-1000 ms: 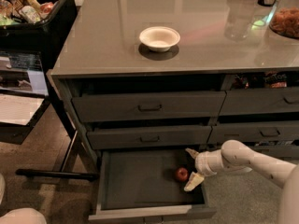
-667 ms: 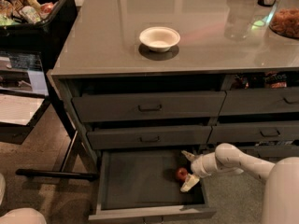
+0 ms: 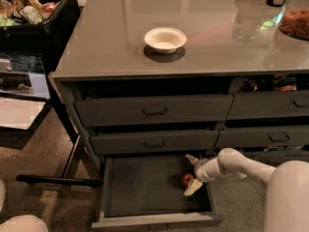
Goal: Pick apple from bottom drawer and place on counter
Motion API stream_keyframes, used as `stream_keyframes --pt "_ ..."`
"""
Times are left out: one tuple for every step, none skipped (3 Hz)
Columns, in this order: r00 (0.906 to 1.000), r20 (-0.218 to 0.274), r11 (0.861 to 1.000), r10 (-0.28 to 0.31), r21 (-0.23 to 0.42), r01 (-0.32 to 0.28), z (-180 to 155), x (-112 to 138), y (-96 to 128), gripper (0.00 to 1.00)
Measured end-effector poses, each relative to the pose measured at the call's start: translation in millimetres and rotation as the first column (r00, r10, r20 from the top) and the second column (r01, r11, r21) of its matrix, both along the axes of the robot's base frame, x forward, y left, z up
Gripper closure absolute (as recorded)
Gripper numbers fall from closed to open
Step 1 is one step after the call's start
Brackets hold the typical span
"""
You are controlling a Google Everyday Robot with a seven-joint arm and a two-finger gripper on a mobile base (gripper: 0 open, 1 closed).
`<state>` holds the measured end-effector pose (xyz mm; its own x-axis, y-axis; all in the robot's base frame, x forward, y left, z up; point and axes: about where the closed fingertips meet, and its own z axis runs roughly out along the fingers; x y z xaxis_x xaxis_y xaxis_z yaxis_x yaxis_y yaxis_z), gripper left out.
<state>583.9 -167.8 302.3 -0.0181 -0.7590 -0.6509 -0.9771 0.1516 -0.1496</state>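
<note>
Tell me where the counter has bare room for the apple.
The counter is bare left of the white bowl and along the front edge right of it. The far right corner is crowded with containers. The pincer sits open above the apple in the bottom drawer.

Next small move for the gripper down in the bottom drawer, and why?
Probably lower the open fingers further toward the apple. The gripper is inside the open bottom drawer, open, and the apple appears to sit just below its fingers. The apple rests on the drawer floor and is not yet gripped, so lowering comes before any lift toward the counter.
</note>
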Motion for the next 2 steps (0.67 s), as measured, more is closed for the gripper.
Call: stream_keyframes --pt "0.9998 0.013 0.999 -0.018 -0.036 0.018 -30 23 -4 0.0" --pt "0.9991 -0.011 0.996 -0.04 -0.079 0.039 -70 46 -12 0.0"
